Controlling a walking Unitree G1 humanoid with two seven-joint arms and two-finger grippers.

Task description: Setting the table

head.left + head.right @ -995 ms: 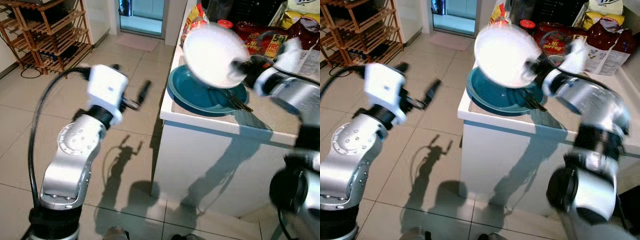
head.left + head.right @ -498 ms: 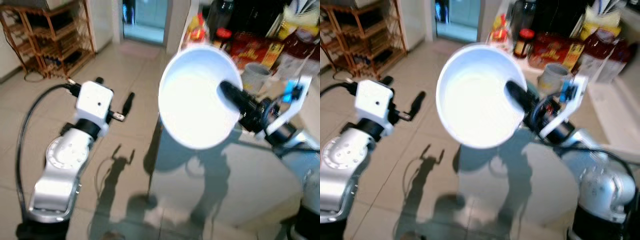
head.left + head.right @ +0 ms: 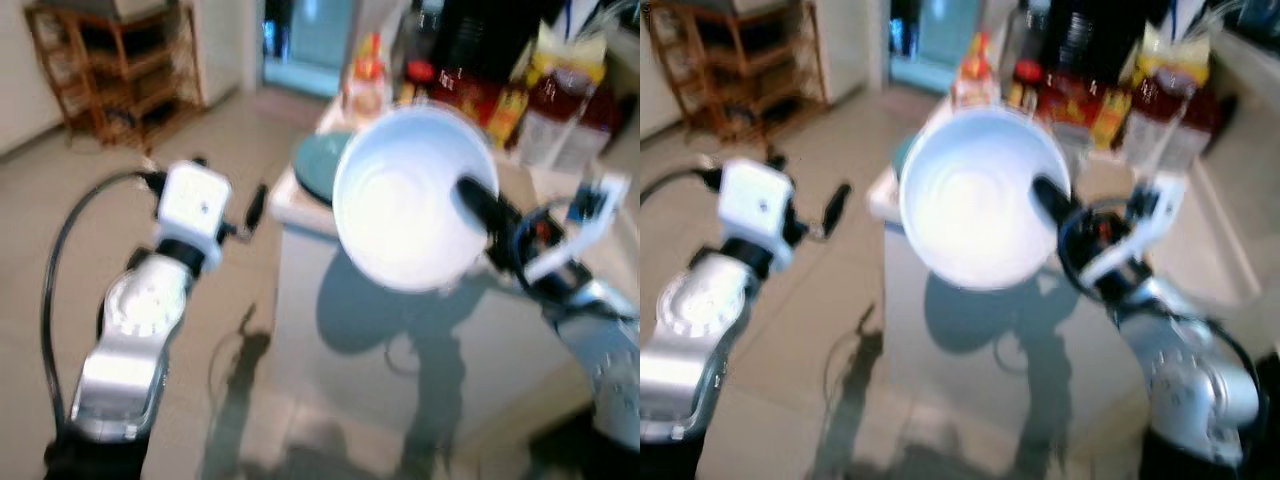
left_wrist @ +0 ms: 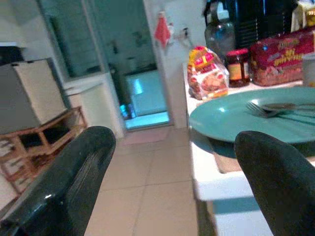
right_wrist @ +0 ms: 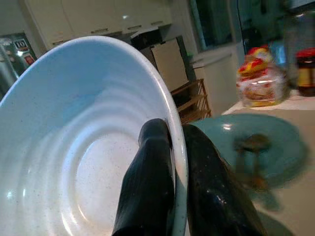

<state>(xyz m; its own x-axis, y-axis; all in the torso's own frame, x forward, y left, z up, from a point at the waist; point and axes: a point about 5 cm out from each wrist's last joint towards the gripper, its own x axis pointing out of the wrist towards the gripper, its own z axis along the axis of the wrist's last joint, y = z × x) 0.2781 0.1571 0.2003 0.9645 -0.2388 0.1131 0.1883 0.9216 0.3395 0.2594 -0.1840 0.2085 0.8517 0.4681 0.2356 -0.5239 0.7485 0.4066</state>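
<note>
We carry the bowl on its edge, away from the tabletop

Our right hand [image 5: 170, 187] pinches the rim of the white bowl [image 3: 415, 210], one finger inside and one outside, so the bowl hangs tilted with its open face towards us, lifted clear in front of the tabletop [image 3: 300, 200]. The teal plate [image 4: 246, 115] with a fork [image 4: 268, 108] lies behind the bowl. Our left hand [image 4: 172, 167] is wide and empty out over the floor, well apart from the bowl.
</note>
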